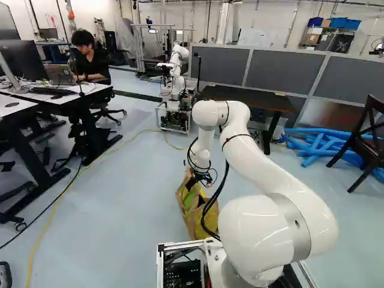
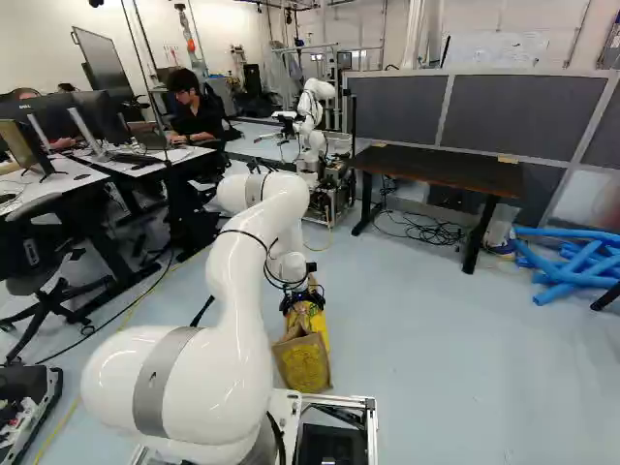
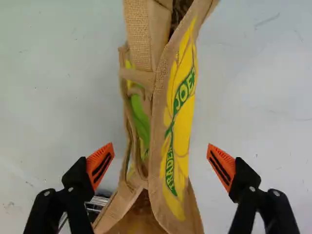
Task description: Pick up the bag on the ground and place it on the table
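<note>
bag not lifted, gripper open over it
the bag [image 3: 183, 122] stands on the floor [image 1: 132, 210], near, just ahead of the base [image 2: 356, 399]. the gripper [image 3: 161, 163] is released, its fingers spread wide with one to each side of the bag's top, gripping nothing. reaching looks nearly done; the grasp, the lift, the carry and the setting down are left. the likely goal, the dark table [image 2: 436, 172], is far and to the right.

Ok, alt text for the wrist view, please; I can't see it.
The tool is open over a tan bag with yellow and green print, one orange-padded finger on each side, neither touching it; pale floor around.
</note>
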Controlling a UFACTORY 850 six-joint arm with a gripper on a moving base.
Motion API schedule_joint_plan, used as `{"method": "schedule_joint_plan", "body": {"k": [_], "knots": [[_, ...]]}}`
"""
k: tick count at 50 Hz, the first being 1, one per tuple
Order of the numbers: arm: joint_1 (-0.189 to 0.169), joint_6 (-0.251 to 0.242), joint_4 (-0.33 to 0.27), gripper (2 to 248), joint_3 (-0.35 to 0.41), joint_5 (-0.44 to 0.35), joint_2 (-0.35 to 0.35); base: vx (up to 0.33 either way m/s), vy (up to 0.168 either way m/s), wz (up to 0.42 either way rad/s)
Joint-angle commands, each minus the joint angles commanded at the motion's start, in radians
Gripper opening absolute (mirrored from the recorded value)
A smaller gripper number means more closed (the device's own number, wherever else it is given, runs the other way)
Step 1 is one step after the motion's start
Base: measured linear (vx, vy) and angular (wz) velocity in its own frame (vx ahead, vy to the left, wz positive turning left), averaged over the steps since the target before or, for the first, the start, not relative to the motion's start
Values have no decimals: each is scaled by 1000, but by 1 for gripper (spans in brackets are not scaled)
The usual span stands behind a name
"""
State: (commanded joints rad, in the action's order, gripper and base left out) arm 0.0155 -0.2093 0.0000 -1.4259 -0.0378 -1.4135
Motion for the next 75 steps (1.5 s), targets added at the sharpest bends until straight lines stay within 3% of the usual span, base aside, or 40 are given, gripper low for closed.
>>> {"method": "schedule_joint_plan", "body": {"k": [35, 36, 41, 42, 46, 47, 51, 52, 57, 58, 62, 63, 67, 68, 75], "knots": [[0, 0, 0, 247, -122, 0, -130, 0, 0, 0], [0, 0, 0, 238, -123, 0, -131, 0, 0, 0], [0, 0, 0, 238, -127, 0, -136, 0, 0, 0], [0, 0, 0, 201, -128, 0, -136, 0, 0, 0], [0, 0, 0, 201, -129, 0, -137, 0, 0, 0], [0, 0, 0, 163, -129, 0, -137, 0, 0, 0], [0, 0, 0, 163, -129, 0, -137, 0, 0, 0], [0, 0, 0, 125, -129, 0, -137, 0, 0, 0], [0, 0, 0, 125, -129, 0, -137, 0, 0, 0], [0, 0, 0, 86, -129, 0, -137, 0, 0, 0], [0, 0, 0, 86, -123, 0, -131, 0, 0, 0], [0, 0, 0, 49, -120, 0, -128, 0, 0, 0], [0, 0, 0, 49, -108, 0, -116, 0, 0, 0], [0, 0, 0, 23, -105, 0, -112, 0, 0, 0], [0, 0, 3, 23, -77, 0, -86, 0, 0, 0]]}}
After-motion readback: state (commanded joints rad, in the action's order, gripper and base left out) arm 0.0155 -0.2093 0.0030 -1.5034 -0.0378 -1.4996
